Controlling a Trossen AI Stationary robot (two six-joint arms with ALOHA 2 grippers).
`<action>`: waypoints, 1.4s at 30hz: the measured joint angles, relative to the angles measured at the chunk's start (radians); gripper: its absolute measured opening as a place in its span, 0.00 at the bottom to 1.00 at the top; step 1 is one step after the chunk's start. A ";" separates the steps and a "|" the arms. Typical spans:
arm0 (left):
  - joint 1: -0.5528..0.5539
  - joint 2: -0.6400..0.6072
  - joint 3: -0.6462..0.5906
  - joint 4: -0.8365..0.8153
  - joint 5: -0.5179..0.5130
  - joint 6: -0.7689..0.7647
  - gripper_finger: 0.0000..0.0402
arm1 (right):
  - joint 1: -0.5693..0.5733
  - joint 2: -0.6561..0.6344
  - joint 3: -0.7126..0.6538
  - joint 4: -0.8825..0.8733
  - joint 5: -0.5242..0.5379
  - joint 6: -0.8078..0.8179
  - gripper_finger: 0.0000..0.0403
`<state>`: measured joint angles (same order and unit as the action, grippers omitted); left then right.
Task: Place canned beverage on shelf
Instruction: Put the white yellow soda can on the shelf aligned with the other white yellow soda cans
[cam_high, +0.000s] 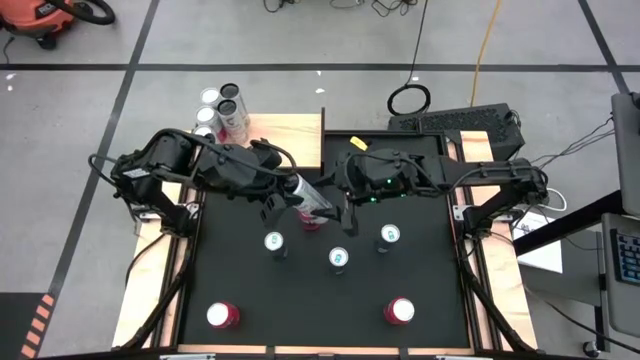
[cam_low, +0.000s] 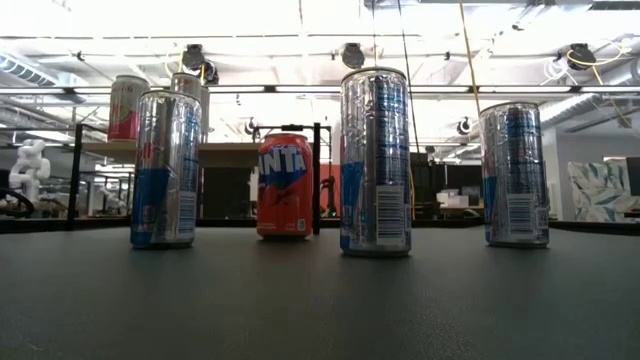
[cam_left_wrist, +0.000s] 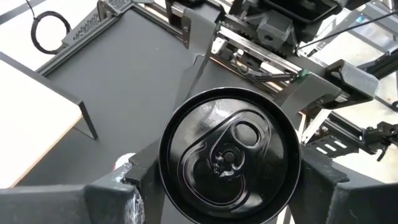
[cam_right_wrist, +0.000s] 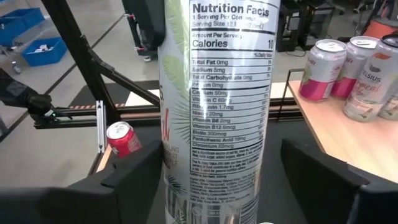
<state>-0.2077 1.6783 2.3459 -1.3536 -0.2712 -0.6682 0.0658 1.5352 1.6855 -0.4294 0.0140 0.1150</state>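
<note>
The canned beverage (cam_high: 310, 200), a tall white can with a pale leaf print and a nutrition label (cam_right_wrist: 217, 112), hangs tilted above the table's middle. My left gripper (cam_high: 285, 200) is shut on it. My right gripper (cam_high: 340, 205) is open. Its fingers (cam_right_wrist: 317, 171) stand on either side of the can's wall, and they also show beyond the can's lid (cam_left_wrist: 230, 155). The shelf (cam_high: 285, 135), a pale wood board on thin black supports, stands at the far left with several cans (cam_high: 222, 110) on it. Neither gripper shows in the low view. My left gripper pinches the can between its two fingers (cam_left_wrist: 118, 193), on opposite sides of the wall just under the top rim (cam_left_wrist: 165, 168). The fingers come from the table's left, slanting down. The can is lifted clear and tilted, its lid toward my left wrist. Whether my right gripper touches the can, I cannot tell.
Three tall silver-and-blue cans (cam_high: 275, 242), (cam_high: 339, 258), (cam_high: 389, 236) stand on the black mat just nearer than the grippers. Two red cans (cam_high: 222, 315) with pale tops, (cam_high: 399, 310) stand by the near edge. An orange can (cam_low: 285, 185) shows in the low view.
</note>
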 joint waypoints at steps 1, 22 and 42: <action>0.000 0.000 0.000 0.001 0.004 -0.001 0.60 | -0.001 0.000 0.000 0.000 -0.011 0.000 0.77; -0.002 0.001 0.000 0.009 0.016 -0.008 0.60 | -0.040 0.003 0.000 -0.069 -0.150 0.081 0.91; -0.002 0.000 -0.001 0.001 0.007 -0.008 0.60 | -0.041 0.067 0.000 -0.028 -0.179 -0.009 0.66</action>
<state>-0.2092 1.6787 2.3451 -1.3529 -0.2642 -0.6758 0.0250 1.6020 1.6855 -0.4574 -0.1648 0.1064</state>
